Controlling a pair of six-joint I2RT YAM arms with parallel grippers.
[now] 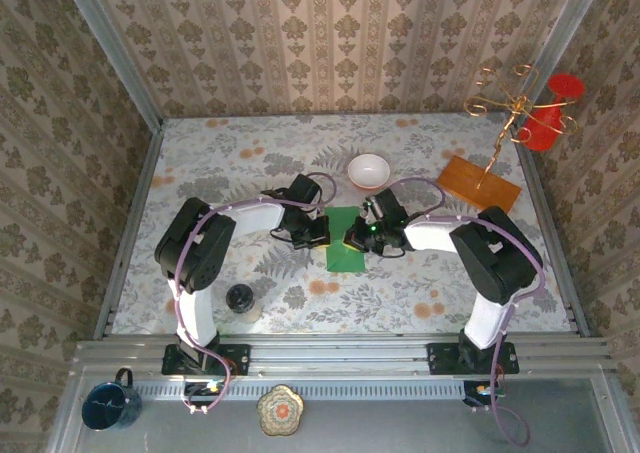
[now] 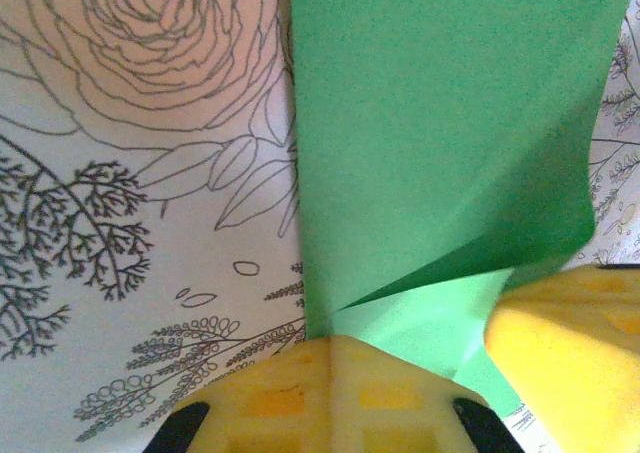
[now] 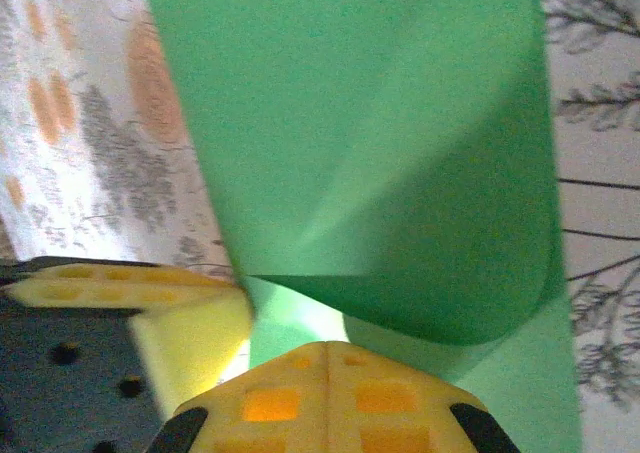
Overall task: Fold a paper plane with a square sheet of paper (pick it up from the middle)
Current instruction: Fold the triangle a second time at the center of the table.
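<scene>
The square sheet of paper (image 1: 346, 257) lies at the middle of the table, between the two grippers and just below the white bowl (image 1: 369, 170). It is no longer flat: the wrist cameras show one flap folded over and lifted, with a sharp crease running toward the fingertips. The left gripper (image 2: 330, 373) has its yellow pads pressed together at the paper's near edge, and the right gripper (image 3: 325, 378) is likewise closed on the opposite side. The left one appears to pinch the paper; whether the right one does cannot be told. The tablecloth (image 1: 420, 273) is pale, printed with grey leaves and orange flowers. A small dark jar (image 1: 240, 298) stands near the left arm's base. An orange-brown wooden board (image 1: 478, 181) with a gold wire stand (image 1: 515, 108) sits far right, beside a red object (image 1: 550, 113). Patterned beige wallpaper (image 1: 330, 43) encloses the table on three sides.
</scene>
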